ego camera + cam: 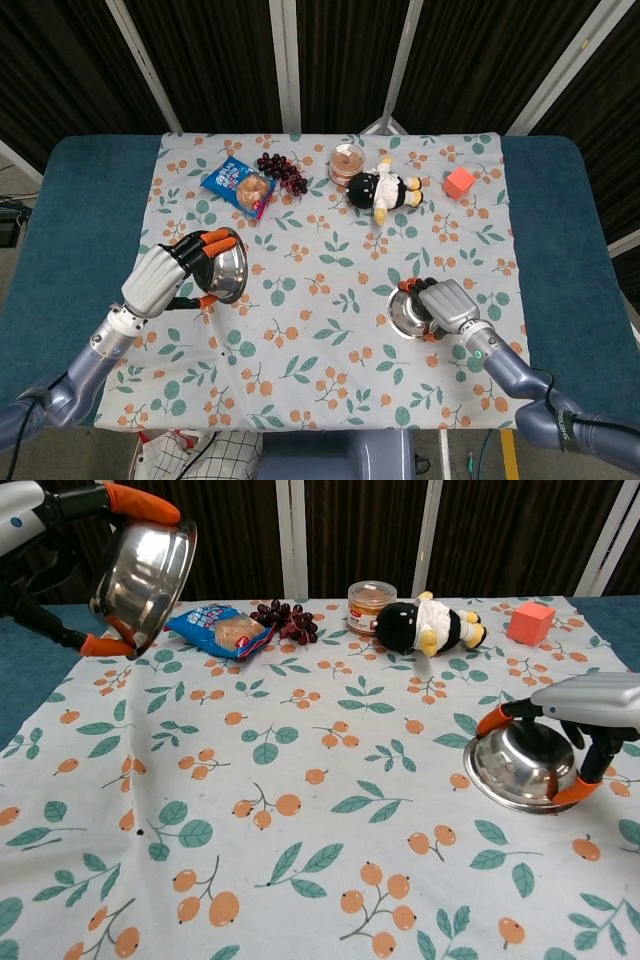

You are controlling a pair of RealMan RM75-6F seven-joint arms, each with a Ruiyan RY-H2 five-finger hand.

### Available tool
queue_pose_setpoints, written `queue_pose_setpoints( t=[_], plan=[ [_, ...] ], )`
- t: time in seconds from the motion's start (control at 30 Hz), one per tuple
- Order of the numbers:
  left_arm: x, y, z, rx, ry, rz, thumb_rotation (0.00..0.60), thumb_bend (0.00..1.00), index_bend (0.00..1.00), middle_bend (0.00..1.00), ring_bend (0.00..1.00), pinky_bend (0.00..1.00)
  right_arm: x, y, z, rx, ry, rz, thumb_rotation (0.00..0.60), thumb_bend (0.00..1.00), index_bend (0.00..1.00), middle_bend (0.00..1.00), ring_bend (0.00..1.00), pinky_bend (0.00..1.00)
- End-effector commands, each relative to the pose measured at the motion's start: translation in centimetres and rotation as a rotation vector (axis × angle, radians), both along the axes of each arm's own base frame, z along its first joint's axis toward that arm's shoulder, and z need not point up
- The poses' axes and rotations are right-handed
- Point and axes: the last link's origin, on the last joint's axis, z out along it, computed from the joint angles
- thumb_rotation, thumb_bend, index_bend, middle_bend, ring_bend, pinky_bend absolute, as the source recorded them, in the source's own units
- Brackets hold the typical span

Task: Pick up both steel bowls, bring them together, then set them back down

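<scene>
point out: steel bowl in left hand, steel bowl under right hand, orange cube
Shiny steel bowl in the left hand (pixel 146 583), chest view: on its outer wall.
Shiny steel bowl under the right hand (pixel 522 771), chest view: on its side wall.
Small orange cube (pixel 530 623), chest view: on its front face.

glossy steel bowls (pixel 148 575), seemingly matt cloth (pixel 300 860)

Two steel bowls (pixel 229 270) (pixel 410 313), one snack bag (pixel 238 185), jar (pixel 347 163), plush toy (pixel 384 187), cube (pixel 459 181).
</scene>
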Motion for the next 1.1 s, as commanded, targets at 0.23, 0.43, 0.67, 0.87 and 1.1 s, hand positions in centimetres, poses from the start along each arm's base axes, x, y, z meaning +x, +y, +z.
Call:
queue_pose_setpoints(
  t=[0.23, 0.43, 0.67, 0.87, 1.1],
  plan=[
    [0.1, -0.1, 0.0, -0.001, -0.003, -0.008, 0.6, 0.62, 0.65, 0.76, 0.64, 0.85, 0.4, 0.1, 0.1, -0.032, -0.007, 0.021, 0.6, 0.29, 0.76, 0.71, 0.71, 0.93],
    [0.2, -0.4, 0.1, -0.005, -0.017, -0.012, 0.6, 0.62, 0.65, 0.76, 0.64, 0.85, 1.2, 0.6, 0.7, -0.067, -0.046, 0.048, 0.6, 0.31, 0.87, 0.8, 0.81, 1.0],
    [0.6, -1.3, 0.5, -0.013, -0.072, -0.041, 0.6, 0.62, 0.65, 0.76, 0.64, 0.85, 3.1, 0.8, 2.9, -0.172, -0.295, 0.014, 0.6, 0.32, 0.93, 0.85, 0.86, 1.0],
    [1.6, -2.8, 1.1, -0.05, -0.192, -0.11, 0.6, 0.62, 0.66, 0.77, 0.64, 0.85, 4.7, 0.5, 5.4, -0.159, -0.764, -0.222, 0.6, 0.32, 0.93, 0.86, 0.86, 1.0],
    [2.4, -3.6, 1.6, -0.048, -0.257, -0.174, 0.6, 0.62, 0.65, 0.77, 0.64, 0.85, 6.3, -0.9, 7.0, 0.05, -1.211, -0.636, 0.6, 0.33, 0.93, 0.86, 0.86, 1.0]
  ],
)
